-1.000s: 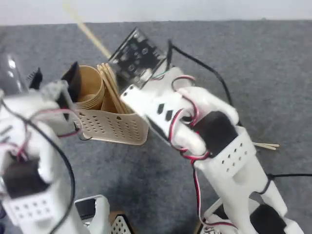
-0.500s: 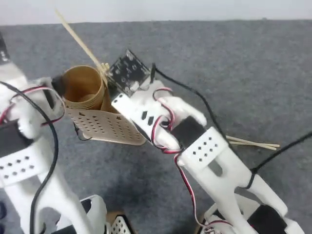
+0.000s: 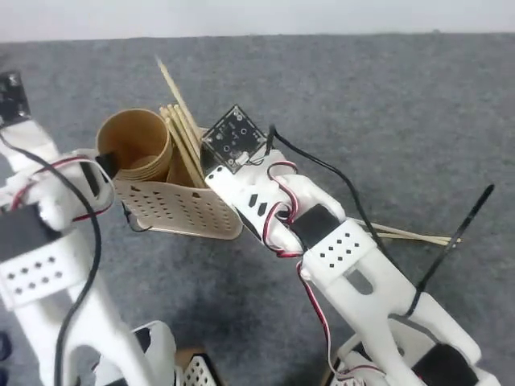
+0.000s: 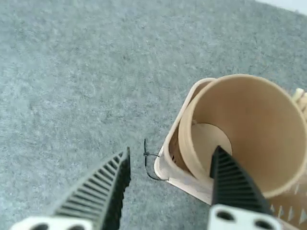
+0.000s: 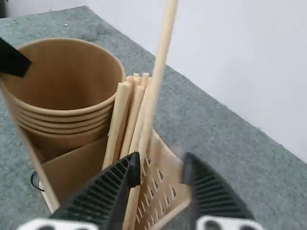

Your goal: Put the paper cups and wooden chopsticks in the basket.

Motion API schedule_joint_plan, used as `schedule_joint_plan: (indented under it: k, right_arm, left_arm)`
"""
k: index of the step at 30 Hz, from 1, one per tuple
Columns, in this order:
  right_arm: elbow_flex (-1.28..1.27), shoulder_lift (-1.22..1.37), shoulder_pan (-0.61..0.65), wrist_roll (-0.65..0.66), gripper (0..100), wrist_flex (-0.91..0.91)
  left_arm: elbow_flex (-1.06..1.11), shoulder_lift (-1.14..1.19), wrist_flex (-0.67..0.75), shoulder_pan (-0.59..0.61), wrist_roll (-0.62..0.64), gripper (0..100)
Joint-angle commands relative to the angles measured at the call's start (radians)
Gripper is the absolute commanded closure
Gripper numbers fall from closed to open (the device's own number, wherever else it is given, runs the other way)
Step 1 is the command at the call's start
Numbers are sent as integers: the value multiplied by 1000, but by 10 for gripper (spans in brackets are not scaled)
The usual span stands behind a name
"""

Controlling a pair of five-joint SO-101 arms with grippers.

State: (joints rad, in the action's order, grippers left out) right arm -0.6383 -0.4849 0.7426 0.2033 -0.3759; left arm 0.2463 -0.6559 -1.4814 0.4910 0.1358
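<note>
Two loose chopsticks (image 3: 418, 236) lie on the grey table (image 3: 402, 121) at near right, farther left the basket (image 3: 181, 211) holds stacked paper cups (image 3: 133, 145) left and a chopstick bundle (image 3: 183, 145) right, left gripper (image 4: 170, 167) spread wide at the cup rim, right gripper (image 5: 160, 184) narrowly parted beside the tallest stick (image 5: 160, 62).

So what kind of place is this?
Probably a robot practice table, not a kitchen: a white left arm and right arm stand over a grey mat, with a basket of cups and chopsticks, by a bare wall.
</note>
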Motion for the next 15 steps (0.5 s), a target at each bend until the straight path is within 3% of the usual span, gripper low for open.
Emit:
schedule_joint_plan:
  k: [1, 4, 8, 15]
  right_arm:
    - [15, -41, -12, -5, 801, 24]
    - [48, -88, -24, -3, 816, -18]
    - [227, -163, -88, -3, 812, -277]
    - [520, -165, -259, 21, 812, -647]
  left_arm:
    - [21, -80, -3, 2, 5, 746]
    - [71, -130, 0, 0, 5, 746]
    - [203, -207, 48, 2, -18, 746]
    - [618, -404, 322, 2, -25, 746]
